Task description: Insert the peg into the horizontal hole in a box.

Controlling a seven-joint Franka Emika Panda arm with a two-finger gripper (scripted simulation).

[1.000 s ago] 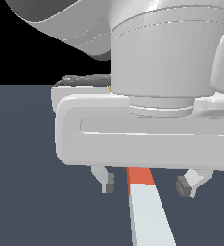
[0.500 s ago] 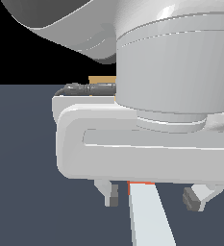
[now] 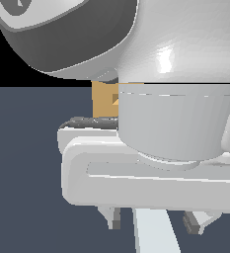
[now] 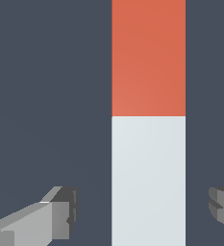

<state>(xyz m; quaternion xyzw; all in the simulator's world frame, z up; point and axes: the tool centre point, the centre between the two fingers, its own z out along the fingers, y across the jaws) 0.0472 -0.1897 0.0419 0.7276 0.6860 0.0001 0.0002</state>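
Tan box point(image 3: 104, 98) newly exposed; pincer point(image 4: 142, 216) lower astride peg point(image 4: 148, 144).

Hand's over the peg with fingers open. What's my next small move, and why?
Probably lower a little further, then close. In the wrist view the hand is open, its fingers straddling the white part of the peg with gaps on both sides, nothing gripped yet.

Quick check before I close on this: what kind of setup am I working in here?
Likely a bare simulated test scene, not a real room: flat, untextured dark surface, black void behind, and only a plain tan box, a white-and-orange peg and the open gripper straddling it.
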